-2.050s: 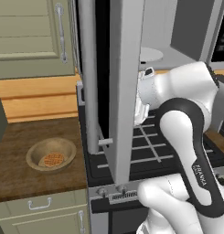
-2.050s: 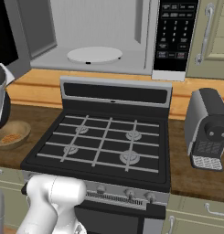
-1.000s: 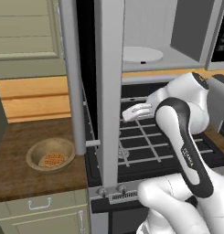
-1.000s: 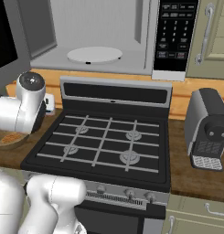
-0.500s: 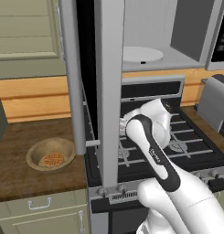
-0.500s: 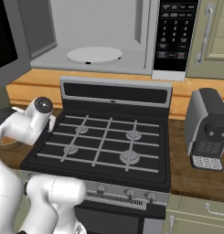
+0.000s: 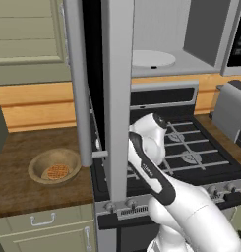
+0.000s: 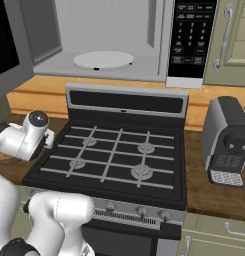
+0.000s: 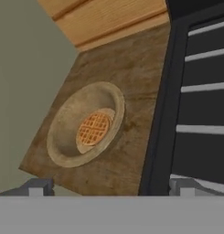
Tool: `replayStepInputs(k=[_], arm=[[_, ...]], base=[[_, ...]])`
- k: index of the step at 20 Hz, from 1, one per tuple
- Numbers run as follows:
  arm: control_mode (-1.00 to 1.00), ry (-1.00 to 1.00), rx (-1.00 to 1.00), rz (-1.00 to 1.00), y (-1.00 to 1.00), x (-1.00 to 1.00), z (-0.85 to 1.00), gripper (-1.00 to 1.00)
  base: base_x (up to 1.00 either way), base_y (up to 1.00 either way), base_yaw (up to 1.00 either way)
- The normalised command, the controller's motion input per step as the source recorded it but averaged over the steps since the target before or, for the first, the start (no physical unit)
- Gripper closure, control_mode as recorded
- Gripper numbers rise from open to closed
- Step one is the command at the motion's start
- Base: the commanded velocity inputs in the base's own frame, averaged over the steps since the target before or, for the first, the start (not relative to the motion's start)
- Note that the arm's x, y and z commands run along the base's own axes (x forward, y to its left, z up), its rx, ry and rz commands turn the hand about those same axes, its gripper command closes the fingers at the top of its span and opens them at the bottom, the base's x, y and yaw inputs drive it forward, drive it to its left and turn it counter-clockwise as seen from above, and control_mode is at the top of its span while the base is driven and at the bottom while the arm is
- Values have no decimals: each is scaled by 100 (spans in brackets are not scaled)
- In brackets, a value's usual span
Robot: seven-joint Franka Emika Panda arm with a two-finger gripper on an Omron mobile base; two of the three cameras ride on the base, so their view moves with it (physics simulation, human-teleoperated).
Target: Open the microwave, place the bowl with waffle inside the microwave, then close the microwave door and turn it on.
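Gripper wide above round wooden bowl

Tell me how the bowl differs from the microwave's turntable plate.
The bowl is tan and wood-like; the turntable plate is white. The bowl is hollowed with a thick rim and holds the waffle; the plate is flat and bare. The bowl sits on the counter; the plate is inside the microwave. Both are round.

Beige cabinets hang over a wood backsplash, dark wooden counter and black stove.
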Motion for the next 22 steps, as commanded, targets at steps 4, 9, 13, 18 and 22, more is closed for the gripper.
replayStepInputs(k=[4, 9, 13, 18, 22], arm=[[-100, 6, -3, 0, 54, 46, -28, -100], [-100, 16, 0, 0, 41, 59, -31, -100], [-100, 17, 0, 0, 39, 64, -37, -100], [-100, 17, 0, 0, 30, 57, -47, -100], [-100, 12, 0, 0, 26, 51, -41, -100]], base=[[0, 0, 0], [0, 0, 0], [0, 0, 0], [0, 0, 0], [0, 0, 0]])
